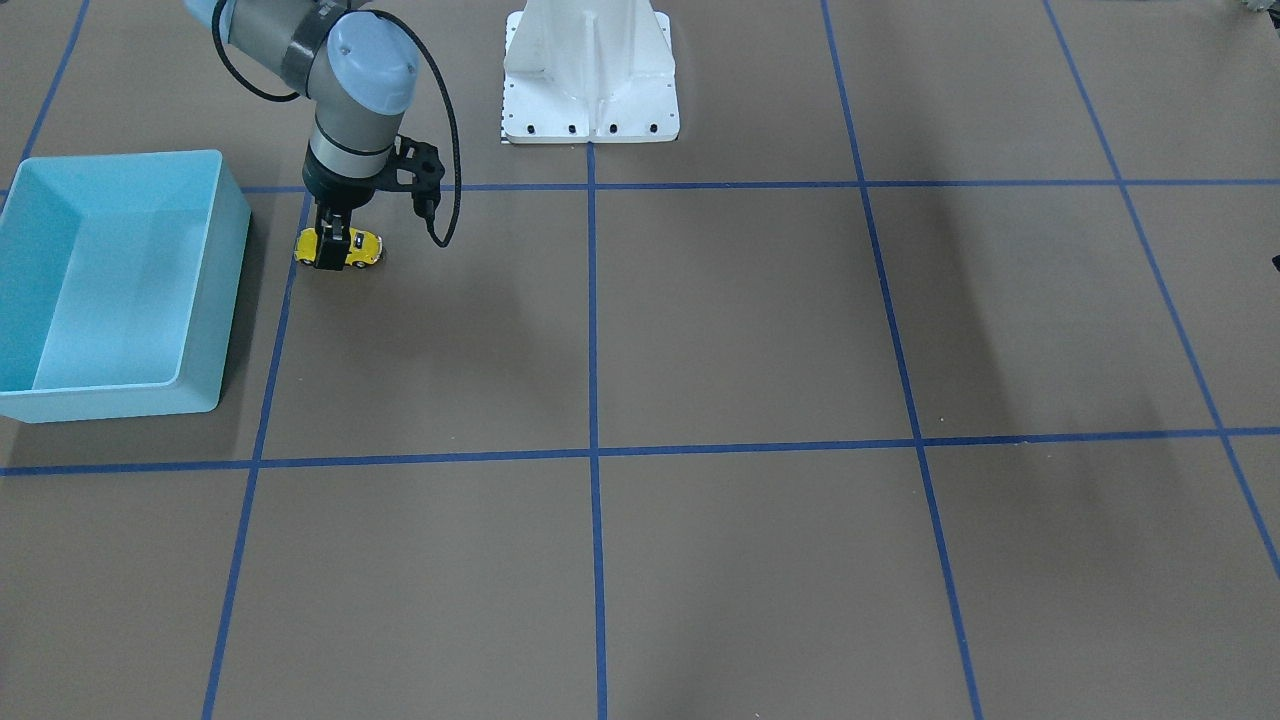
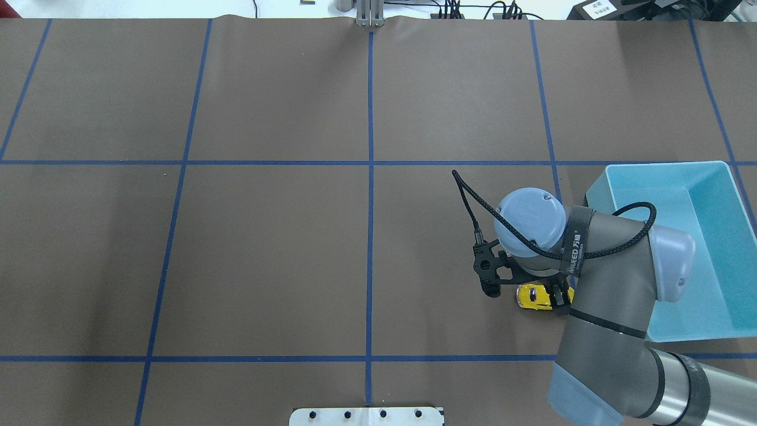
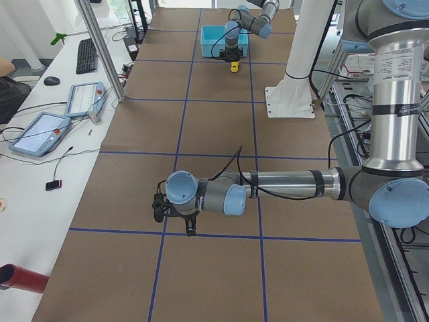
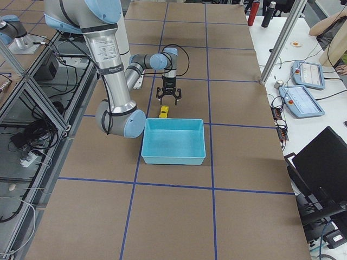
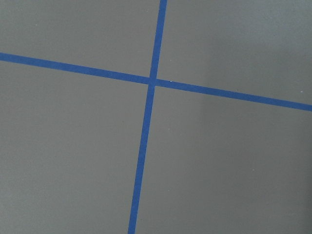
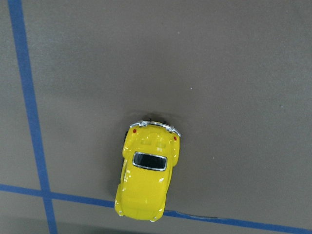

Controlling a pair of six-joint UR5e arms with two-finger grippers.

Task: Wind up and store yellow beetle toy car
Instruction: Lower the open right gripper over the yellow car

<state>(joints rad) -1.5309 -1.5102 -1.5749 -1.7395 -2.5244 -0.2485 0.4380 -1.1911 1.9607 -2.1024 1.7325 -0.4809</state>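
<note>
The yellow beetle toy car [image 1: 362, 248] stands on its wheels on the brown table, just beside the light blue bin [image 1: 215, 300]. It also shows in the overhead view [image 2: 532, 296] and fills the lower middle of the right wrist view [image 6: 148, 170]. My right gripper [image 1: 333, 252] hangs straight over the car, pointing down; its fingers look spread in the right side view [image 4: 169, 97] and none show in the wrist view. My left gripper [image 3: 175, 216] hovers low over a tape crossing far from the car; I cannot tell whether it is open or shut.
The bin [image 2: 662, 168] is empty, its open top facing up, to the right of the car in the overhead view. The white robot base [image 1: 590, 80] stands at the table's near edge. Blue tape lines grid the table. Operator tablets [image 4: 303, 100] lie on a side bench.
</note>
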